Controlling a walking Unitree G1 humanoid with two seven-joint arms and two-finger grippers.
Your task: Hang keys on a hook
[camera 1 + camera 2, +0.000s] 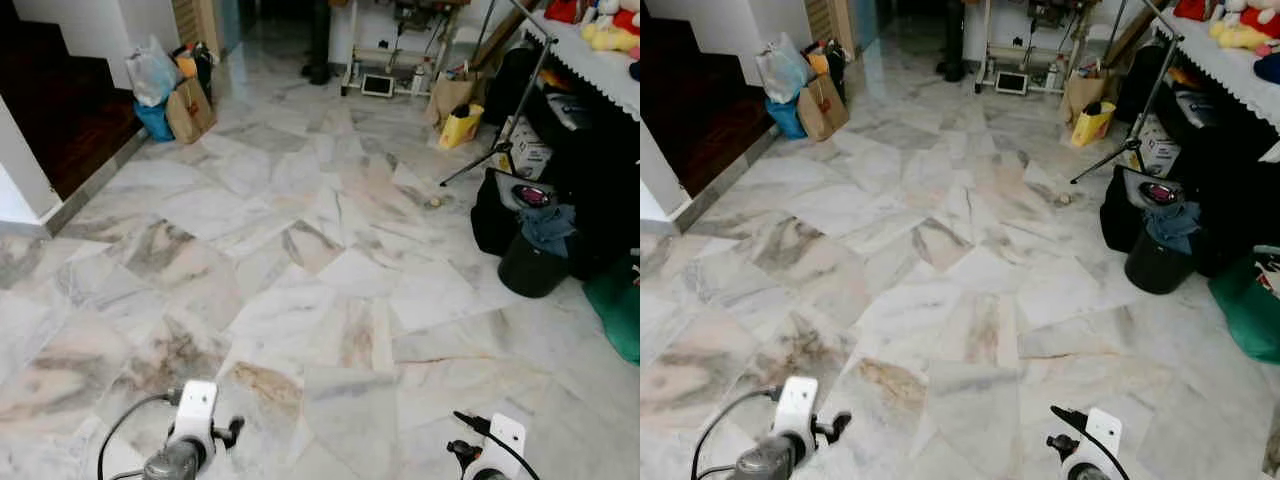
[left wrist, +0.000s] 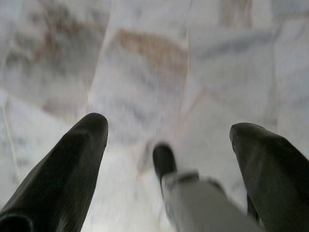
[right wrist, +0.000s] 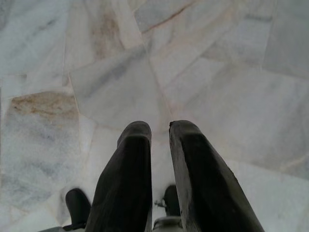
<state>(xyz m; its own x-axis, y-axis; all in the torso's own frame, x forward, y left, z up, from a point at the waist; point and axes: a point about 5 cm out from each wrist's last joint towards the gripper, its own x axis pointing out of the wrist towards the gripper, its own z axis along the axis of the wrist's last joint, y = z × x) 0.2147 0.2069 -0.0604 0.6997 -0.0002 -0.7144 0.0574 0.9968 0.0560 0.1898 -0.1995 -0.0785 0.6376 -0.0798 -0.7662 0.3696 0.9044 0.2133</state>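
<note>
Floor: marble floor, bags at 11 o'clock.
Left end effector: fingers spread wide, empty.
Right end effector: fingers nearly together, empty.

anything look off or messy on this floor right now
Nothing spilled or broken. The marble floor is cluttered at its edges: bags by the left wall, a dark bin draped with blue cloth on the right. One small pale object lies loose mid-floor.

No text, label, brand or number is legible on anything in these views.
</note>
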